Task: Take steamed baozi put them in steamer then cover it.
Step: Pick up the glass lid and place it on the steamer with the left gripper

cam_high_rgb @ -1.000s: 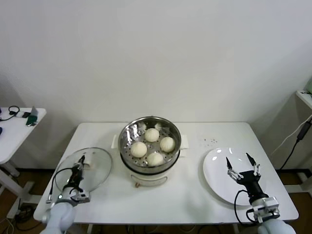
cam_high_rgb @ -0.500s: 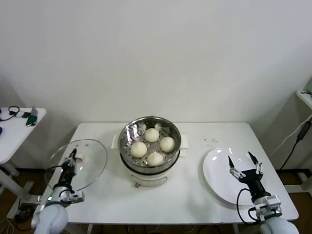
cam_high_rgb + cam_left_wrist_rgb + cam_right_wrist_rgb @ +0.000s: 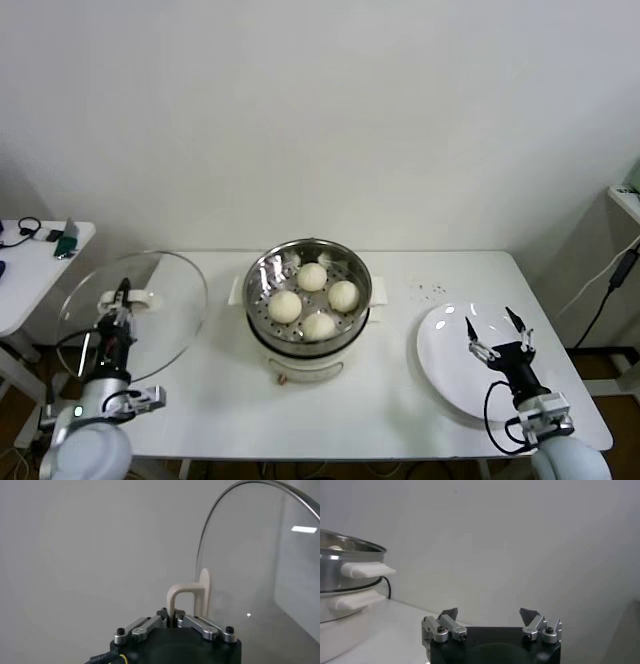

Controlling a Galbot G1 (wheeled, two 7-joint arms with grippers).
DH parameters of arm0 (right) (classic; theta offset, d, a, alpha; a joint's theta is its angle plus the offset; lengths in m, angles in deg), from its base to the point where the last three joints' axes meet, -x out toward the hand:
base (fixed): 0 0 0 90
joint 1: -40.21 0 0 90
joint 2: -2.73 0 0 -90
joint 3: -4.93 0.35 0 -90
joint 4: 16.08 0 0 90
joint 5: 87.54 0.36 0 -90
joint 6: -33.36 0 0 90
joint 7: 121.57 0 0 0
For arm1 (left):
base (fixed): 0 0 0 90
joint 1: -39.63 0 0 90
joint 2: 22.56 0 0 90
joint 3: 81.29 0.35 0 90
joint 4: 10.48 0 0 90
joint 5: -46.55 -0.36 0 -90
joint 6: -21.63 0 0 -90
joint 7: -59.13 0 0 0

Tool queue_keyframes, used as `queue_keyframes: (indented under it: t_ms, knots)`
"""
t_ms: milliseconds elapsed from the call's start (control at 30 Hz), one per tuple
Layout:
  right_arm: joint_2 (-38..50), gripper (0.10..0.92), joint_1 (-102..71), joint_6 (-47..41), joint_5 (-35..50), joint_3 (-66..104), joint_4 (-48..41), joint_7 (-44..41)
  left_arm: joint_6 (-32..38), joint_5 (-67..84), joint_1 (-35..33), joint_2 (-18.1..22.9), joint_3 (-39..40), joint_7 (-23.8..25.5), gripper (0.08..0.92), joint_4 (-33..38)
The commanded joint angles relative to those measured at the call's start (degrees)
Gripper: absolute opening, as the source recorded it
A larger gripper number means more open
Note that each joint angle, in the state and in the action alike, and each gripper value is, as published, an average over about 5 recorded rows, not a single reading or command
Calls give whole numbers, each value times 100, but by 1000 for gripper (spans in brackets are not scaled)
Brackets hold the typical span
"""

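Several steamed baozi (image 3: 313,297) lie inside the shiny steamer (image 3: 364,284) at the table's middle, which stands uncovered on its white cooker base (image 3: 303,365). My left gripper (image 3: 122,292) is shut on the white handle (image 3: 138,298) of the clear glass lid (image 3: 165,310), held tilted on edge in the air to the left of the steamer. In the left wrist view the gripper (image 3: 171,620) pinches the handle (image 3: 187,597) on the lid (image 3: 250,580). My right gripper (image 3: 495,328) hangs open over the white plate (image 3: 445,370); the right wrist view shows this gripper (image 3: 489,614) holding nothing, with the steamer (image 3: 345,560) far off.
A small side table (image 3: 30,262) with cables and gadgets stands at the far left. The white table (image 3: 400,410) reaches about a hand's width past the plate on the right. White side handles (image 3: 367,570) stick out of the steamer and cooker.
My left gripper has lifted the glass lid off the table, carrying it up and to the left and tipping it more upright. The right gripper has hardly moved.
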Motion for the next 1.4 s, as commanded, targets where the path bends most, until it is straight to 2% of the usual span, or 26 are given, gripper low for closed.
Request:
queue_keyframes:
  t_ms: [33,167,267,367,467,700,933,1200,1400]
  knots:
    - [0,823,199,-46,-122,-287,-128,90,-1647,276,237,-1032,1165,539,153,1338]
    - [-40,823,294,-81,-192,-402,-189,150,-1965,0,769,-1171,2098,812,153,1319]
    - [-87,823,380,-83,-228,-450,-256,173,-2241,-67,1286,-1076,2820,1104,153,1210]
    - [-160,823,440,-76,-264,-476,-314,175,-2470,-235,1861,-781,3451,1417,153,977]
    - [-236,823,465,-64,-308,-475,-358,176,-2526,-511,2357,-303,3835,1662,153,649]
    - [-254,823,385,-25,-321,-301,-402,175,-2526,-955,3219,468,4177,2255,153,1]
    - [-219,823,291,30,-308,-106,-452,152,-2526,-1257,3589,1146,4589,2435,153,-549]
    - [-252,823,191,71,-308,31,-450,112,-2526,-1361,3722,1497,4543,2483,153,-938]
    - [-277,823,171,86,-312,63,-446,104,-2526,-1359,3663,1594,4571,2439,153,-1139]
